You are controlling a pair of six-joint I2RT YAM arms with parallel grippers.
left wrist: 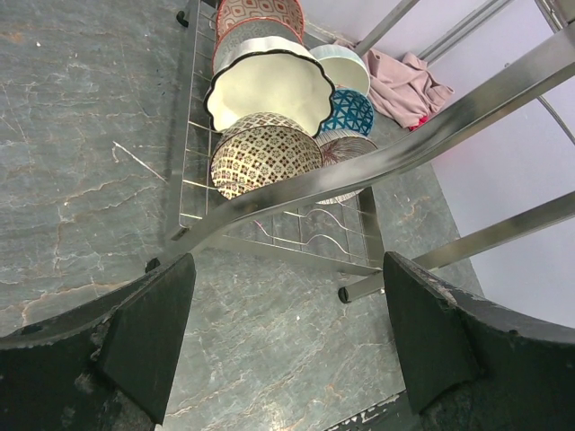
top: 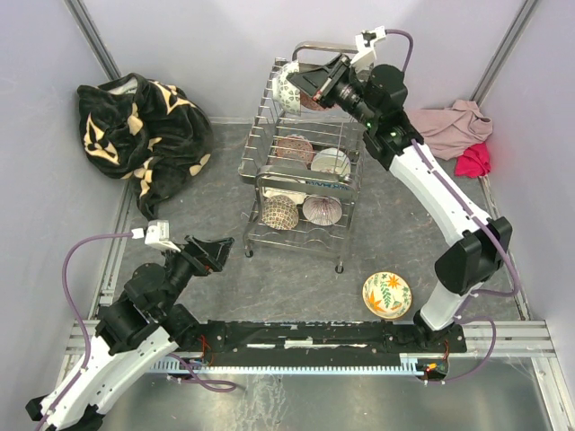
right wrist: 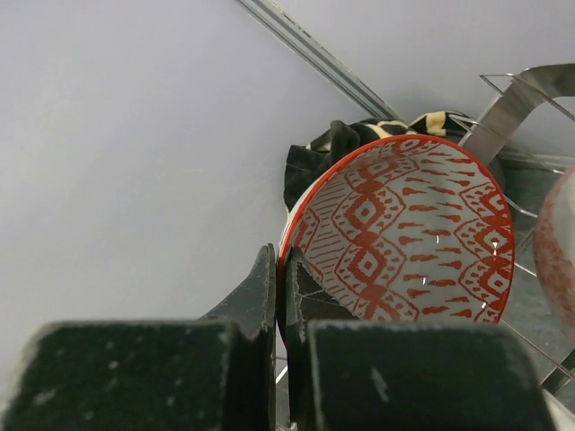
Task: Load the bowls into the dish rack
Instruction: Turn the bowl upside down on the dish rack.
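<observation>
The chrome wire dish rack (top: 305, 180) stands mid-table, with several bowls on edge in both tiers. Over its far end, my right gripper (top: 316, 83) is shut on the rim of a red-patterned bowl (top: 290, 88). In the right wrist view the right gripper (right wrist: 280, 296) pinches that bowl (right wrist: 409, 233) by its rim. A yellow leaf-patterned bowl (top: 386, 294) lies on the table near the right arm's base. My left gripper (top: 216, 250) hangs open and empty left of the rack's near end. In the left wrist view the left gripper (left wrist: 287, 269) faces the rack (left wrist: 269, 229) and its bowls (left wrist: 265, 157).
A black and tan blanket (top: 139, 135) is heaped at the far left corner. Pink cloth (top: 454, 124) and red cloth (top: 474, 160) lie at the far right. Grey walls close in the sides and back.
</observation>
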